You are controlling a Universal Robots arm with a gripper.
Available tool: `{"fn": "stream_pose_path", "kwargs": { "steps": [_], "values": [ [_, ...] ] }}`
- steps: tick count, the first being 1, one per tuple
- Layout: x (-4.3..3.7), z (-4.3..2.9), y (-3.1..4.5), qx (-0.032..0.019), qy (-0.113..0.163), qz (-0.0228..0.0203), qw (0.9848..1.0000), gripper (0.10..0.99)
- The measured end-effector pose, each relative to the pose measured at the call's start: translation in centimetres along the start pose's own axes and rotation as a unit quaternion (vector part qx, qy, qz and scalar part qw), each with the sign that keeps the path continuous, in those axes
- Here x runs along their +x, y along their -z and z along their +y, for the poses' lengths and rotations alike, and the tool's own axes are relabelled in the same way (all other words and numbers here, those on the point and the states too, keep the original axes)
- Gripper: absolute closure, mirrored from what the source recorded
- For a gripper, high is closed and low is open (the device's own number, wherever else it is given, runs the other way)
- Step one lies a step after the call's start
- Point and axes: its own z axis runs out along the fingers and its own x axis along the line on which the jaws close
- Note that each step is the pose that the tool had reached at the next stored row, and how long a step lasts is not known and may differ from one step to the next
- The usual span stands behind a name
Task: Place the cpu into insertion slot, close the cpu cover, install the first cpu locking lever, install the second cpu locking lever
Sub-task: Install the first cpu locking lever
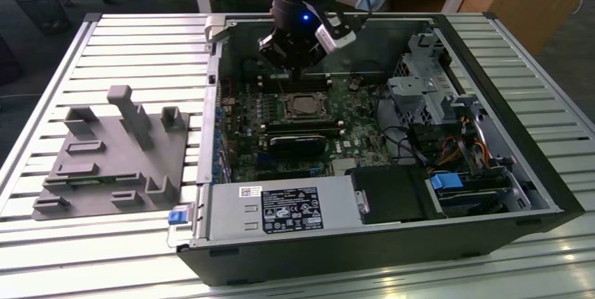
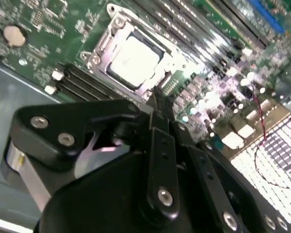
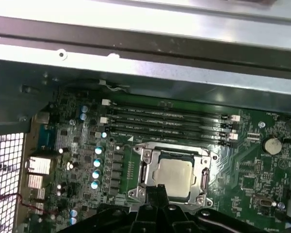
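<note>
**Silver set in green: seating done, locking in hand**

From the exterior view, one open black computer case [image 1: 391, 243] lies on a slatted metal table [image 1: 139, 41]. One grey moulded fixture [image 1: 111, 152] sits close beside it, toward the exterior view's left. One black gripper [image 1: 291, 67] hangs inside the case, just above the green motherboard [image 1: 358, 114]. Near its tip sits the cpu [image 1: 302, 106], a small flat square chip with a pale silvery top.

In the second wrist view, the two black fingers [image 2: 161, 121] are pressed together into one narrow blade and hold nothing. Their tip is close to the near edge of the cpu cover [image 2: 101, 48], a thin square silvery metal frame with a cut-out window. The frame lies flat around the chip, whose top shows through the window. One round silver coin cell [image 2: 13, 33] sits off on the board.

In the first wrist view, the insertion slot [image 3: 135, 192], a square socket with a silvery metal rim, holds the single chip under the single frame. Four long black memory slots [image 3: 167, 124] run side by side just beyond it.

Standing here, I would say the first two steps are done and the locking levers are the work in hand. I cannot tell whether either thin lever is latched. To my eye that step calls for a slim tip pressing a wire lever down and sideways under its catch, without scraping the small parts crowded round the socket.
</note>
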Motion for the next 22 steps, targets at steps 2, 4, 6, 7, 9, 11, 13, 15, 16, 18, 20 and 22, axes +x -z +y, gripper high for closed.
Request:
{"fn": "stream_pose_path", "kwargs": {
  "steps": [2, 4, 6, 7, 9, 11, 13, 15, 16, 18, 20, 22],
  "values": [
    [0.1, 0.06, -0.15, 0.0, -0.01, -0.001, 1.0, 0.98],
    [0.23, 0.09, -0.27, 0.0001, -0.019, -0.0015, 0.9998, 0.98],
    [0.74, 0.14, -0.3, -0.0006, -0.021, -0.0018, 0.9998, 0.98],
    [1.05, 0.17, -0.34, -0.0016, -0.021, -0.0021, 0.9998, 0.98],
    [1.45, 0.21, -0.39, -0.0024, -0.021, -0.0023, 0.9998, 0.98],
    [1.78, 0.24, -0.43, -0.0027, -0.021, -0.0024, 0.9998, 0.98],
    [2.09, 0.27, -0.45, -0.0027, -0.021, -0.0026, 0.9998, 0.98],
    [2.31, 0.29, -0.46, -0.0027, -0.021, -0.0028, 0.9998, 0.98],
    [2.4, 0.3, -0.47, -0.0027, -0.021, -0.0028, 0.9998, 0.98],
    [2.56, 0.31, -0.47, -0.0027, -0.021, -0.0029, 0.9998, 0.98],
    [2.69, 0.33, -0.47, -0.0027, -0.021, -0.003, 0.9998, 0.98],
    [2.8, 0.34, -0.48, -0.0027, -0.021, -0.003, 0.9998, 0.98]
  ]
}}
